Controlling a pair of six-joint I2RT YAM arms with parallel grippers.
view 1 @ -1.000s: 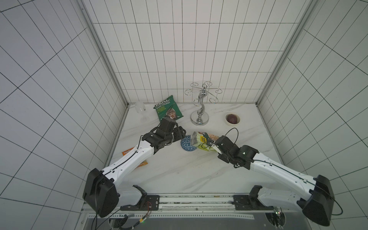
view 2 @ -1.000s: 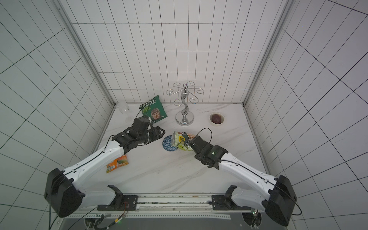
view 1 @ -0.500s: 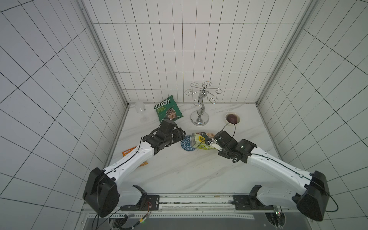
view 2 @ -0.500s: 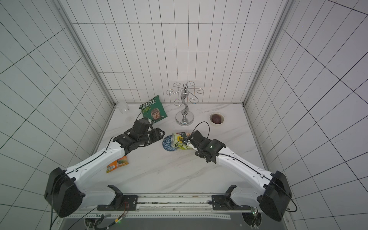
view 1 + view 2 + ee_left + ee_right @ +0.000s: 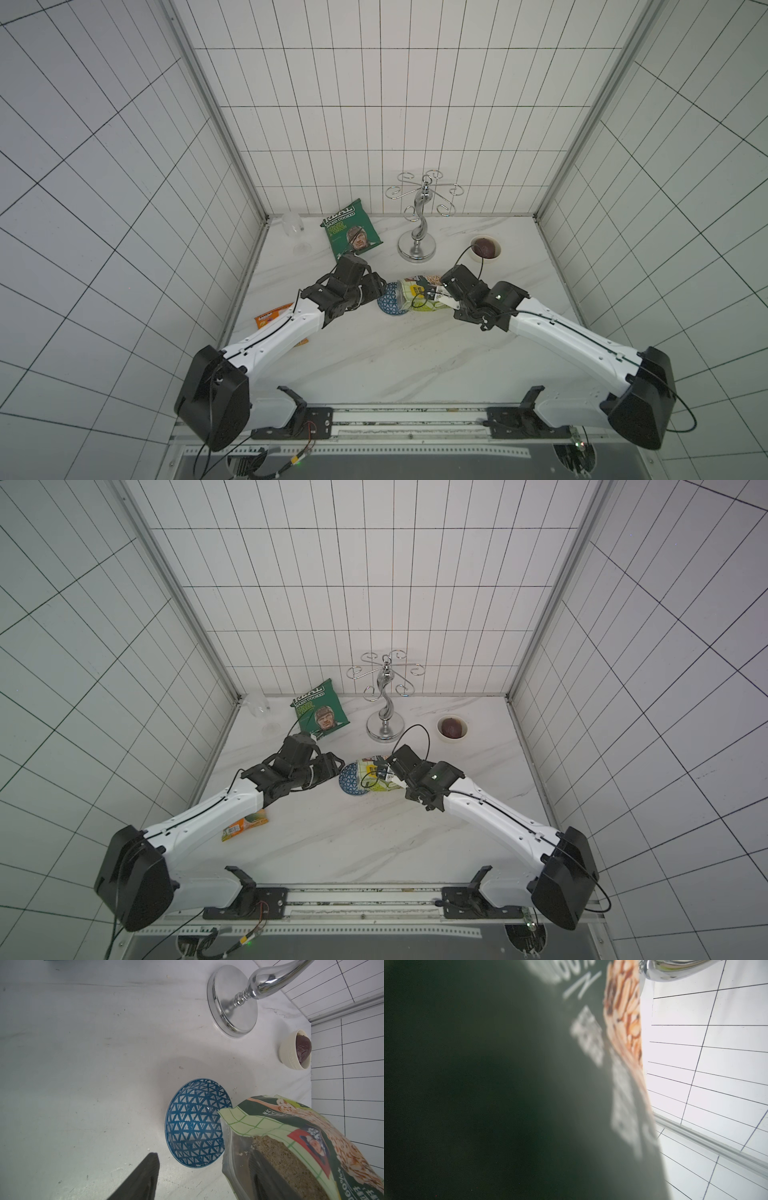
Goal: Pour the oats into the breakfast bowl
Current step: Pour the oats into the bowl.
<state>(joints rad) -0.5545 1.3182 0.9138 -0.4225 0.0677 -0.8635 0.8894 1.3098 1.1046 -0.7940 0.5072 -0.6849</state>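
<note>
We are holding the soft pouch (image 5: 412,291) of oats (image 5: 276,1153) tipped at the breakfast bowl (image 5: 388,305), right gripper (image 5: 433,296) clamping the end away from the bowl (flimsy sides likely buckling), left gripper (image 5: 376,289) gaping alongside.

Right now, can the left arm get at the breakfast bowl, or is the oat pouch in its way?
Probably yes: its open fingers sit beside the breakfast bowl across bare table, while the oat pouch leans over the bowl's opposite side.
</note>
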